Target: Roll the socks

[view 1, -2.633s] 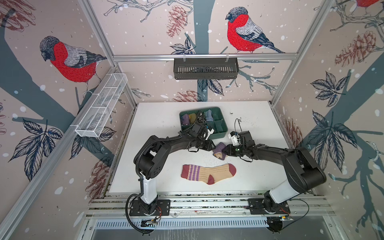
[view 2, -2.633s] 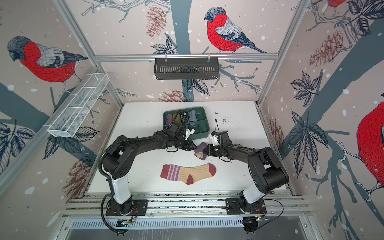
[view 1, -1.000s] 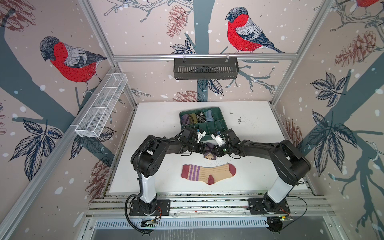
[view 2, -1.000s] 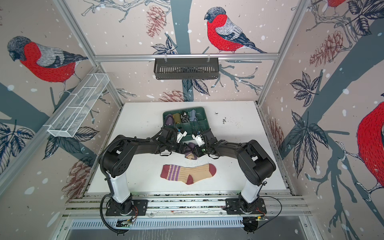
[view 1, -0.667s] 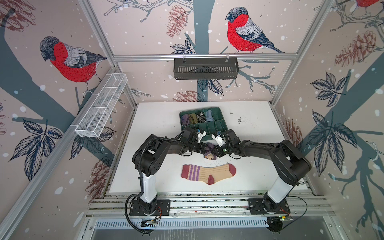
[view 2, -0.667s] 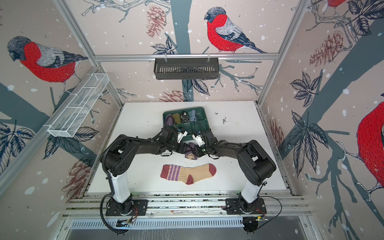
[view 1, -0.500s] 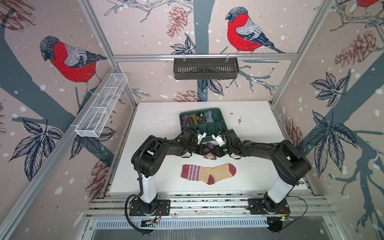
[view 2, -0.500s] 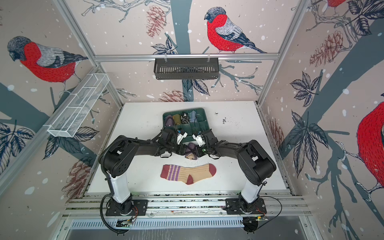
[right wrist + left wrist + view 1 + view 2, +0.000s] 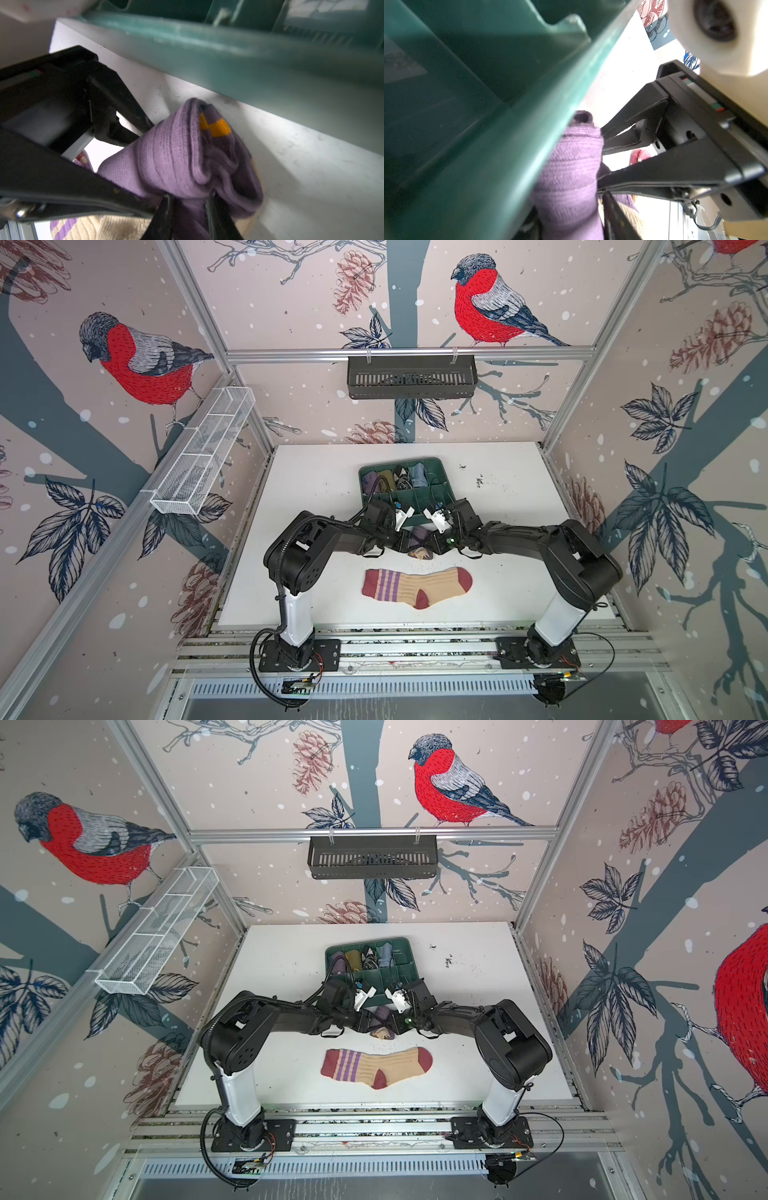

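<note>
White worktop (image 9: pixel 316 489) inside a booth papered with bullfinch wallpaper (image 9: pixel 291 302). Just before the green tray (image 9: pixel 401 459), the bunched purple sock (image 9: pixel 419 536) sits between both tools. The right tool (image 9: pixel 435 542) pinches its fabric. The left tool (image 9: pixel 406 542) flanks it, grip impossible to tell. The tan striped sock (image 9: pixel 415 587) lies flat nearby.

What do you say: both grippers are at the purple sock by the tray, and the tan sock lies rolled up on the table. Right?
Not rolled: the tan sock lies flat and unrolled on the table, as both top views show. The rest holds: the left gripper and the right gripper are at the purple sock by the tray.
</note>
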Controlling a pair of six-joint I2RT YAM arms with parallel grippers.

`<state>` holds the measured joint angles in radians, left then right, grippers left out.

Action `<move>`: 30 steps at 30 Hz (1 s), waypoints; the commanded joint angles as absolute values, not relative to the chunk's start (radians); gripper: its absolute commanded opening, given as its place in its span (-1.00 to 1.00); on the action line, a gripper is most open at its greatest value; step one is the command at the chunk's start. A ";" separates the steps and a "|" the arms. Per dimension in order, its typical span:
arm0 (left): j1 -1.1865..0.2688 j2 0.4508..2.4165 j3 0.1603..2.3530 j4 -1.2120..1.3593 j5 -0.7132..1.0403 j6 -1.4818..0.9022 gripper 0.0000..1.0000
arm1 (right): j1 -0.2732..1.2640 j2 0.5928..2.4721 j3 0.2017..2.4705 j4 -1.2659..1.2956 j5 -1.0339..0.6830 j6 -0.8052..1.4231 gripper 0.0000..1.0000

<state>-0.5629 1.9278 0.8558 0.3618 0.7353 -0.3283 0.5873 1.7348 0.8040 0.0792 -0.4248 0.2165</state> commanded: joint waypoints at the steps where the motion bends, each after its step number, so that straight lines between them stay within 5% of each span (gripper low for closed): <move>1: -0.571 1.966 0.857 0.168 0.724 -0.398 -0.31 | 0.589 1.750 0.791 -0.080 -0.387 0.238 -0.40; 7: -0.573 1.973 0.871 0.142 0.723 -0.385 -0.56 | 0.589 1.746 0.791 -0.076 -0.386 0.243 -0.39; 12: -0.572 1.964 0.877 0.109 0.700 -0.371 -0.99 | 0.585 1.734 0.788 -0.070 -0.381 0.253 -0.39; 30: -0.574 1.918 0.903 0.047 0.630 -0.362 -1.00 | 0.357 1.259 0.719 -0.110 -0.513 0.305 -0.08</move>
<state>-0.5716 1.9186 0.9112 0.2581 0.6788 -0.3237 0.3782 1.3010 0.7231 -0.0742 -0.5091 0.2916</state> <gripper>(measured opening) 0.139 0.459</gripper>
